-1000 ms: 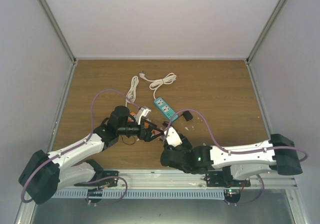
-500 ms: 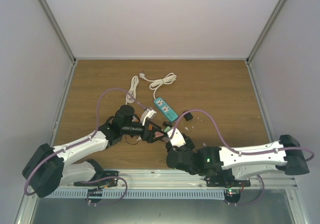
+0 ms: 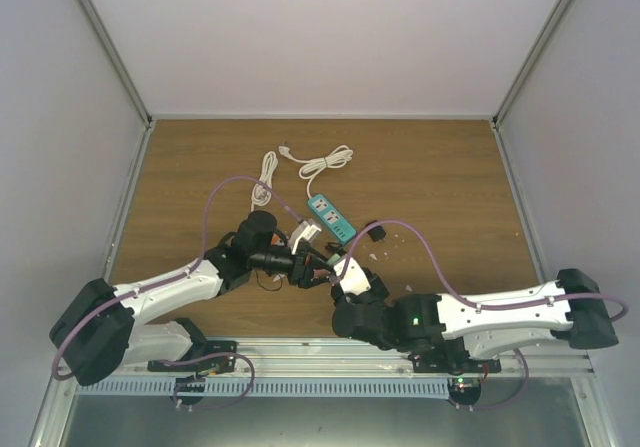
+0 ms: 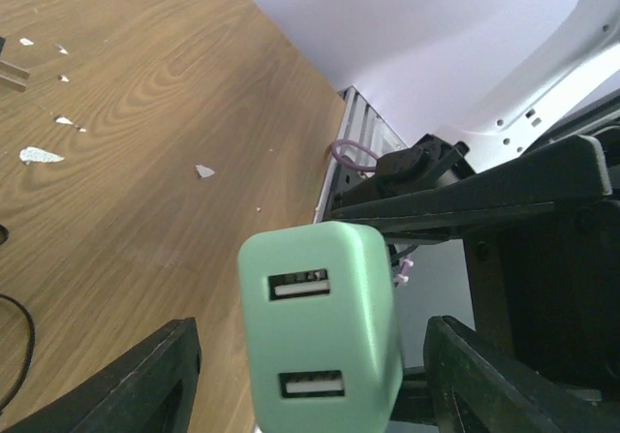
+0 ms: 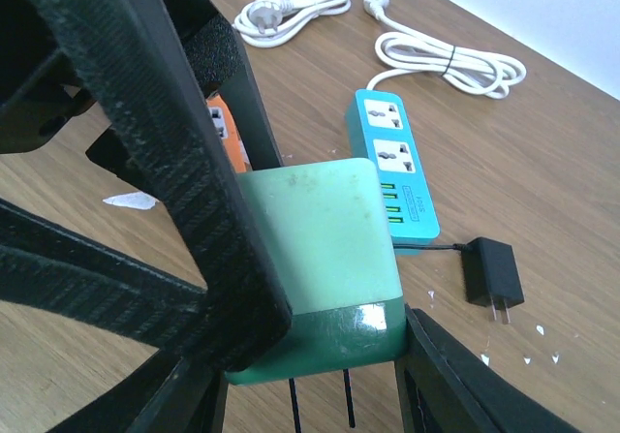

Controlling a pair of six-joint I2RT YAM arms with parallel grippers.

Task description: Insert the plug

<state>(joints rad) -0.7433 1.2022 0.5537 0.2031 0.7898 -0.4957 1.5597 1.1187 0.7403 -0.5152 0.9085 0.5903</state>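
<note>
Right wrist view: black adapter lies flat on the bench [image 5: 581, 201], just beside the near end of the teal strip [image 5: 392, 167], prongs pointing away from the strip. No end effector touches it. Both sockets on the strip look empty.

Right end effector [image 5: 315, 386] is clamped on the plug, a green charger [image 5: 315, 244], held clear of the bench.

Left wrist view: left end effector [image 4: 310, 380] is spread wide. Its fingers sit either side of the same charger with a gap on each side, not touching.

Judgement: insertion not begun, plug picked up and being passed from right to left. Remaining:
- Close the left end effector on the charger, then let go with the right.
- Carry the plug to the strip.
- Turn the prongs to a socket.
- Press home.
</note>
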